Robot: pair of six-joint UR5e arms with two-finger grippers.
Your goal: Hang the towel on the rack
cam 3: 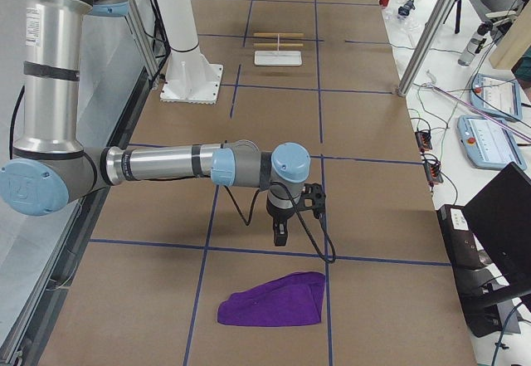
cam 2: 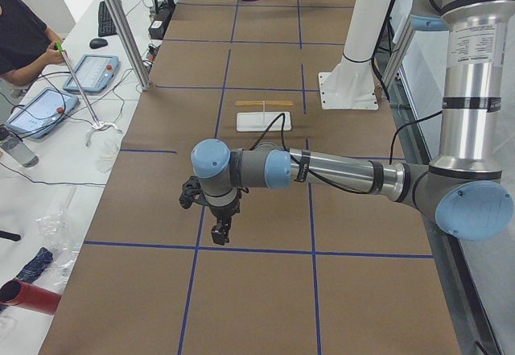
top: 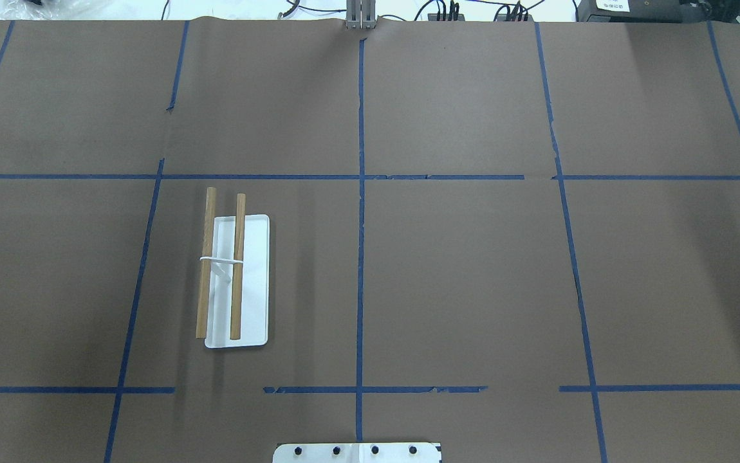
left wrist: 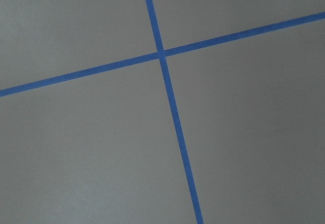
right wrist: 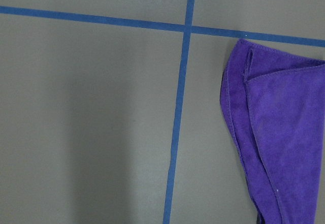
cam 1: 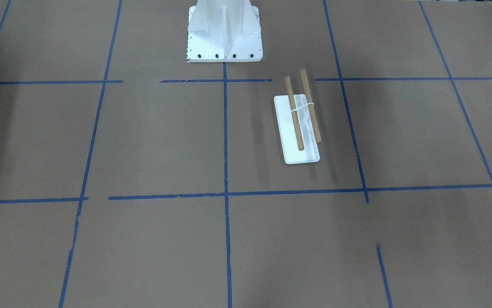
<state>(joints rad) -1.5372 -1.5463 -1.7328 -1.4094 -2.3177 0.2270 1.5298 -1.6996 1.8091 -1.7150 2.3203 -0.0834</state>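
Note:
The rack (top: pixel 255 280) has a flat white base and two wooden dowels, and stands on the brown table; it also shows in the front view (cam 1: pixel 310 156). The purple towel (cam 3: pixel 274 300) lies crumpled on the table at the end on my right, and fills the right side of the right wrist view (right wrist: pixel 274 132). My right gripper (cam 3: pixel 280 235) hangs above the table just short of the towel. My left gripper (cam 2: pixel 218 231) hangs over bare table at the opposite end. Both show only in side views, so I cannot tell whether they are open or shut.
The white bolted robot pedestal (cam 1: pixel 224 38) stands at the table's middle near edge. Blue tape lines (top: pixel 360 193) grid the table. An operator (cam 2: pixel 20 37) and tablets (cam 2: pixel 88 73) are beside the table on a side bench.

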